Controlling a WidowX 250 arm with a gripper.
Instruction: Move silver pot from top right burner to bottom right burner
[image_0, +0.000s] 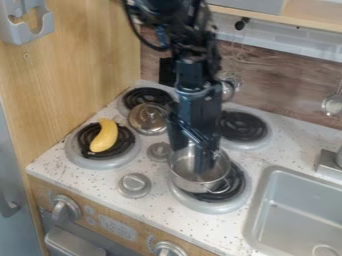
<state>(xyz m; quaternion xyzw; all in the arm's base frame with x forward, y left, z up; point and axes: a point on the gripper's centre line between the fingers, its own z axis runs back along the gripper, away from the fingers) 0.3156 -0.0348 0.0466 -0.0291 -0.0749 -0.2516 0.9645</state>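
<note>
One silver pot, location: the silver pot (189, 184) was right of lower centre in the frame, over the left part of the bottom right burner (234, 191); couldn't tell if its base touched.
Gripper: the gripper (195, 159) hung at mid-frame, low into the pot's mouth; couldn't tell if it was released or clenched on the wall.
Pot weight: probably light, toy-grade thin metal.
Pot stiffness: likely rigid, wouldn't squash; dents possible, breakage unlikely.
Pot slip: smooth wall, probably slick; a loose pinch could have let it swivel or tip.
Best hold: rim and upper wall, pinched inside to outside, upright.
Second-best hold: the loop handle (219, 189) at the pot's lower right, though it looked small and might have let the body swing.
Pot finish: shiny silver, greyish reflections inside.
Pot shape: round, open-topped, shallow-looking, curved wall, thin rim.
Pot lid: none on it.
</note>
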